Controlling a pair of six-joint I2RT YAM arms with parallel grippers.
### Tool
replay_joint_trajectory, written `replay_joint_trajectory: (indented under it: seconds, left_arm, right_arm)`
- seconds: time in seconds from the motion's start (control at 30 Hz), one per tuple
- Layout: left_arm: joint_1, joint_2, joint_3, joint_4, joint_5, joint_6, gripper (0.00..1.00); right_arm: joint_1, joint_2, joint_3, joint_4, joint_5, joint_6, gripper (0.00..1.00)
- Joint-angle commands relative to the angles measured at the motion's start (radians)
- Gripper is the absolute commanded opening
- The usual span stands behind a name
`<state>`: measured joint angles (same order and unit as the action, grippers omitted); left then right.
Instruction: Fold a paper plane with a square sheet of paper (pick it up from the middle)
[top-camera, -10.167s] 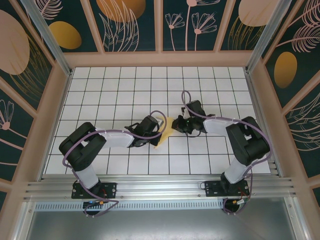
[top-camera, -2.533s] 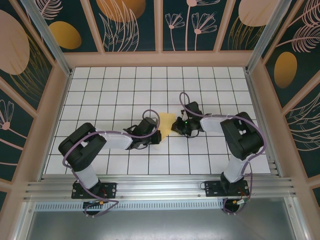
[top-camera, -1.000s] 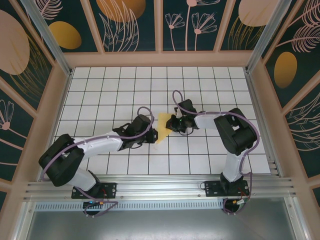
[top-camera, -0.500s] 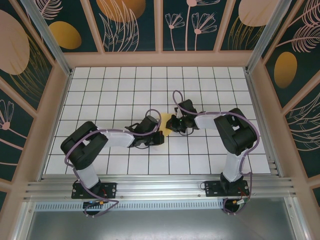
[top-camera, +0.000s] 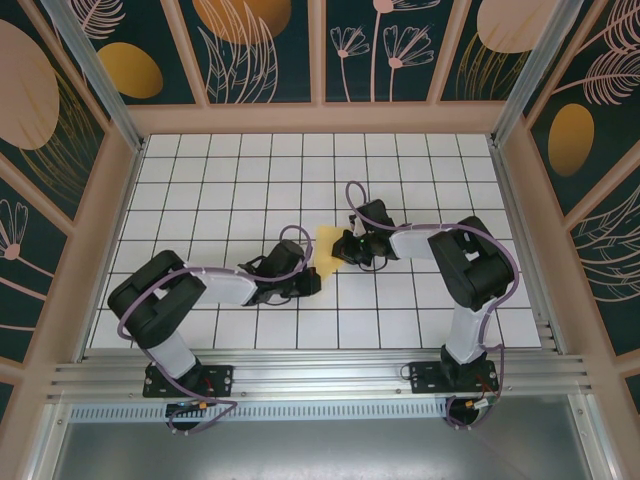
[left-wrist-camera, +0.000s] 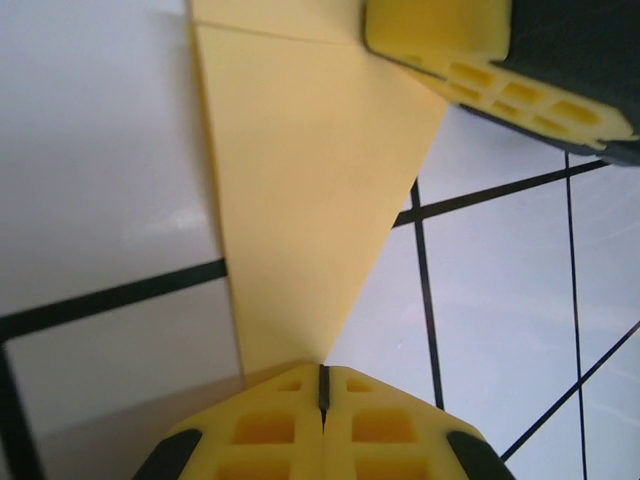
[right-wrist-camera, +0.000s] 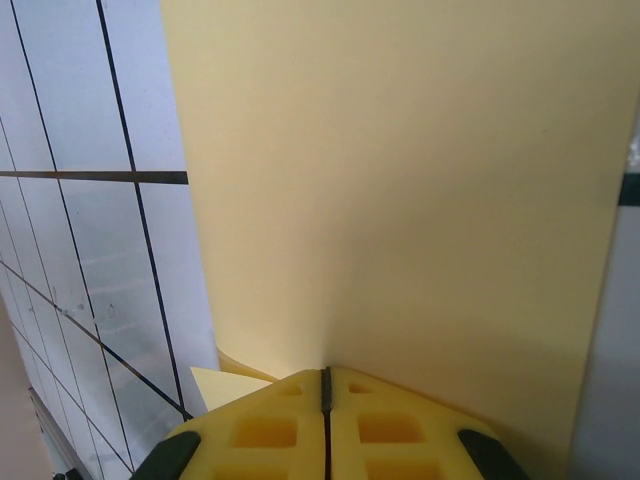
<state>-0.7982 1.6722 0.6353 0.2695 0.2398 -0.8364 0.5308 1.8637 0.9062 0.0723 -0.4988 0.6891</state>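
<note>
Overhead, near the centre of the white grid table (top-camera: 200, 170), a folded yellow sheet of paper (top-camera: 327, 247) sits between two robot arms. The left gripper (top-camera: 312, 281), jaws pressed together, presses on its pointed lower corner. The right gripper (top-camera: 346, 249), also closed, clamps its right edge.

White-and-black arms (top-camera: 220, 285), purple cables (top-camera: 349, 195), yellow fingers (left-wrist-camera: 262, 432)
</note>
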Motion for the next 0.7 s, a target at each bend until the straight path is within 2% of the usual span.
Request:
replay_joint_trajectory:
  seconds: [0.0,0.23,0.4,0.53,0.67]
  left_arm:
    - [0.004,-0.019,-0.039,-0.119,-0.034,-0.016,0.03]
    - [0.008,-0.115,-0.087,-0.170,-0.103,-0.048,0.00]
    - [0.008,-0.315,-0.129,-0.052,-0.127,-0.069,0.03]
    - [0.008,-0.247,0.008,-0.063,-0.086,-0.019,0.02]
    - [0.010,-0.099,0.141,-0.103,-0.121,0.008,0.00]
  right_arm:
    - [-0.005,0.066,-0.048,-0.096,0.092,-0.019,0.09]
    - [-0.005,0.054,-0.043,-0.096,0.082,-0.021,0.09]
    - [0.001,0.050,-0.022,-0.073,0.055,-0.001,0.09]
    - [0.003,0.028,-0.008,-0.064,0.044,0.007,0.10]
    - [0.001,0.007,0.007,-0.058,0.029,0.013,0.10]
